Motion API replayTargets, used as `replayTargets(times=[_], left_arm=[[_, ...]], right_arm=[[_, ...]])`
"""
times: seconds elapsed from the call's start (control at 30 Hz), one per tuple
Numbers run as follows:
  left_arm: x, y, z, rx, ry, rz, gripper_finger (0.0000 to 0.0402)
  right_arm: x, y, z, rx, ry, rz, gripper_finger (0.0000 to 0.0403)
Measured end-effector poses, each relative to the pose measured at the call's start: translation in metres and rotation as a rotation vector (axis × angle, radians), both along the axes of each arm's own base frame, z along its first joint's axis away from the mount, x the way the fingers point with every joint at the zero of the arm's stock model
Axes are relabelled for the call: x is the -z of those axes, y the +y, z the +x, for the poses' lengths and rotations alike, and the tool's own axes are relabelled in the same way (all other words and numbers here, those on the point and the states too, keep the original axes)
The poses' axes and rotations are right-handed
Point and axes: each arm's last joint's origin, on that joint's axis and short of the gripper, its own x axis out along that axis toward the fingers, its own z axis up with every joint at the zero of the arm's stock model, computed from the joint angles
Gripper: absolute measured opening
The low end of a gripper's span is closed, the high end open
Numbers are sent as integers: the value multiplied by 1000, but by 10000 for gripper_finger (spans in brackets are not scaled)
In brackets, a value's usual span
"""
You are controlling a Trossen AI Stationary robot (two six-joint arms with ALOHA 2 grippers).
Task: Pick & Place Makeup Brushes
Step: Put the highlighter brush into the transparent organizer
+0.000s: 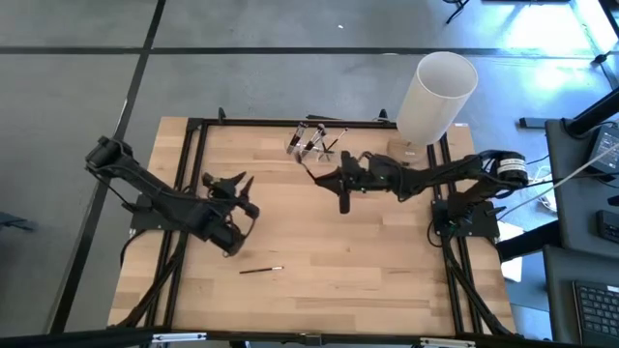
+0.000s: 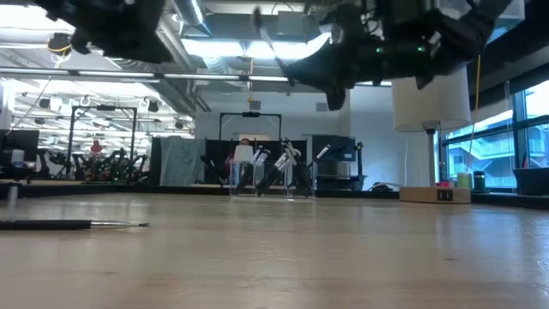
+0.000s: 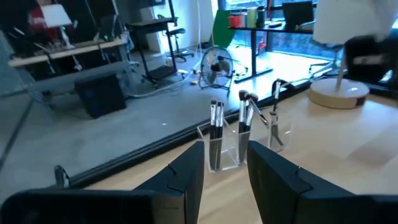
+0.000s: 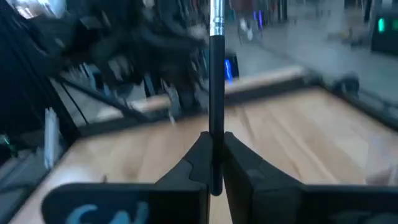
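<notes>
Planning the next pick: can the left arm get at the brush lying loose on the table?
Probably yes. The left pincer is open and empty, and the loose brush lies alone on bare wood nearby, with nothing between them.

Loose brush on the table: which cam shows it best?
The high view: the loose brush lies whole on bare wood near the front edge, in front of the left gripper. The low view catches it edge-on at far left. Neither wrist view shows it.

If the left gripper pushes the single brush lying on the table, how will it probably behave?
The lone brush lies flat on smooth wood, thin and seemingly round, so a sideways push would likely roll it. It looks light, so it may skid easily. Lying so low, it probably gives the open left gripper little to grasp.
</notes>
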Motion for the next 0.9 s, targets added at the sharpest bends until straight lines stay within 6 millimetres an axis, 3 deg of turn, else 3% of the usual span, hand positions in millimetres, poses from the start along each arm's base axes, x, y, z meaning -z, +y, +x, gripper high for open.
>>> replayTargets(times=[0.1, 0.23, 0.37, 0.53, 0.7, 0.9], left_arm=[[2, 3, 15, -21, 35, 8, 116], [4, 11, 41, 2, 88, -71, 116], [6, 23, 75, 184, 142, -202, 116], [6, 30, 111, 370, 57, -182, 117], [5, 42, 124, 413, -6, -170, 117], [2, 59, 126, 385, -41, -162, 117]], right_arm=[[-1, 2, -4, -3, -77, -15, 29], [4, 3, -4, -4, -41, -41, 28], [4, 3, -4, -10, -35, -72, 28], [11, 6, -4, -25, 39, -81, 30], [18, 10, -4, -38, 111, -69, 31], [14, 12, -4, -54, 70, -79, 29]])
